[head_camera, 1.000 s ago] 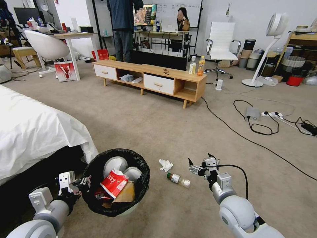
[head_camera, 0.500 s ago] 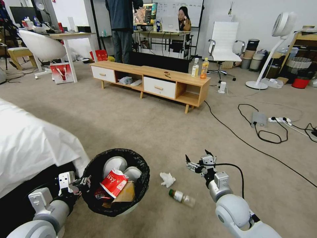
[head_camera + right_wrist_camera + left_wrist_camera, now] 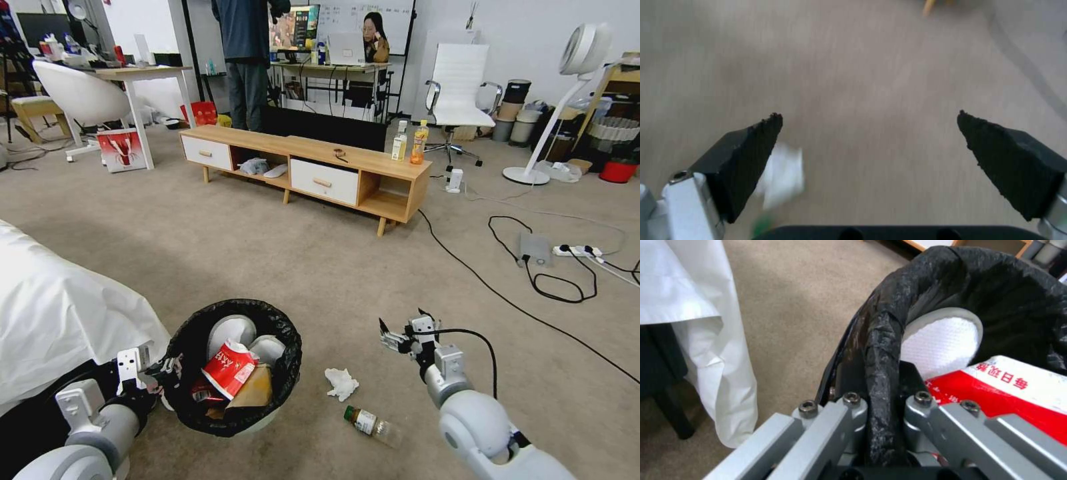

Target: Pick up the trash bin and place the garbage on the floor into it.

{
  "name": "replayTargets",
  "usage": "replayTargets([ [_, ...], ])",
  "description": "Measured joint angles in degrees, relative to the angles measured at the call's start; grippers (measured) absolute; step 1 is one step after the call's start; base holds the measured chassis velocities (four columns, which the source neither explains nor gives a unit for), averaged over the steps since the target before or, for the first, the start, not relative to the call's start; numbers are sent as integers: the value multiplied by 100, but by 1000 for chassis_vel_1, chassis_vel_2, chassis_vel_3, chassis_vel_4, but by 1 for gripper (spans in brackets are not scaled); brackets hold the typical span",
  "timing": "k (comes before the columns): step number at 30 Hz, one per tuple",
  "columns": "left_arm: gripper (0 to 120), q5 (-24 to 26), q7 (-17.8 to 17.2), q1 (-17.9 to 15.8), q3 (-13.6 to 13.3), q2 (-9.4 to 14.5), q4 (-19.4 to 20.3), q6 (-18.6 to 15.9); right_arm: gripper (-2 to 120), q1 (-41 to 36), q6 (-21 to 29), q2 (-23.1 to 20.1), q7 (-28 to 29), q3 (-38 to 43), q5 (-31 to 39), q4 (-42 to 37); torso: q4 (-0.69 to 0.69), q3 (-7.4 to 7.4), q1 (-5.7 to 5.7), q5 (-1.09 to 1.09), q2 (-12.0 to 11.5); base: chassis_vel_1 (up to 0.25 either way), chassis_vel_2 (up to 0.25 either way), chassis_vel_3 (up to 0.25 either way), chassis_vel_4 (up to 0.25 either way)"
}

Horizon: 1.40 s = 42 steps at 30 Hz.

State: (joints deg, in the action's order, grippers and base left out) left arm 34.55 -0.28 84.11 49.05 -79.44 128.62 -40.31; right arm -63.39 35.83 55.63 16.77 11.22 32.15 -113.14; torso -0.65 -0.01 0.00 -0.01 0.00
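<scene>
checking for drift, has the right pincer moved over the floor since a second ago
Yes. The right pincer sat beside the bottle; now bottle and tissue lie nearer the robot, so it went forward.

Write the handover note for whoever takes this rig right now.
Left gripper: shut on the bin rim, bin held up beside the bed.
Right gripper: open, empty, above the floor.
Done: wrapper and brown paper bag are in the bin.
Left: tissue and small bottle lie on the floor between bin and right arm.
</scene>
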Motion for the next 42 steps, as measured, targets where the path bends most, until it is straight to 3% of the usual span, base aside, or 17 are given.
replayTargets([
  [1, 5, -2, 2, 7, 0, -7, 0, 1, 100, -32, 553, -90, -311, 165, 100, -108, 1, 0, 0, 1, 0, 0, 0, 0, 0],
  [9, 5, -13, 7, 15, -1, -28, 11, 5, 100, -231, 719, -260, -1186, 247, -186, 10, 2, 0, 0, 2, 0, 0, 0, 0, 0],
  [15, 5, -18, 26, 35, 16, -29, 18, 21, 100, -363, 671, -355, -1914, -151, -524, 416, 2, 0, 0, 1, 0, 0, 0, 0, 0],
  [16, 5, -20, 35, 46, 22, -35, 21, 27, 100, -365, 554, -361, -2341, -289, -790, 624, 2, 1, 0, 2, 0, 0, 0, 0, 0],
  [17, 5, -20, 35, 46, 22, -35, 21, 27, 100, -365, 554, -361, -2341, -289, -790, 624, 2, 1, 0, 2, 0, 0, 0, 0, 0],
  [19, 5, -32, 65, 74, 32, -36, 32, 33, 100, -299, 268, -346, -3156, -456, -1372, 984, 2, 1, 0, 1, 0, 0, 0, 0, 0],
  [22, 5, -47, 81, 95, 40, -44, 38, 44, 100, -200, 61, -312, -3627, -572, -1777, 1286, 2, 1, 0, 1, 0, 0, 0, 0, 0],
  [30, 5, -68, 98, 145, 68, -71, 58, 69, 100, 83, -458, -162, -3953, -850, -2171, 2085, 2, 1, 0, 1, 0, 0, 0, 0, 0],
  [33, 5, -90, 102, 147, 70, -98, 64, 72, 100, 270, -970, -85, -4107, -946, -2255, 2632, 2, 1, 0, 1, 0, 0, 0, 0, 0],
  [42, 5, -177, 112, 147, 34, -148, 27, 83, 100, 599, -1723, 62, -4373, -1048, -2309, 3409, 2, 1, 0, 0, 0, 0, 0, 0, 0],
])
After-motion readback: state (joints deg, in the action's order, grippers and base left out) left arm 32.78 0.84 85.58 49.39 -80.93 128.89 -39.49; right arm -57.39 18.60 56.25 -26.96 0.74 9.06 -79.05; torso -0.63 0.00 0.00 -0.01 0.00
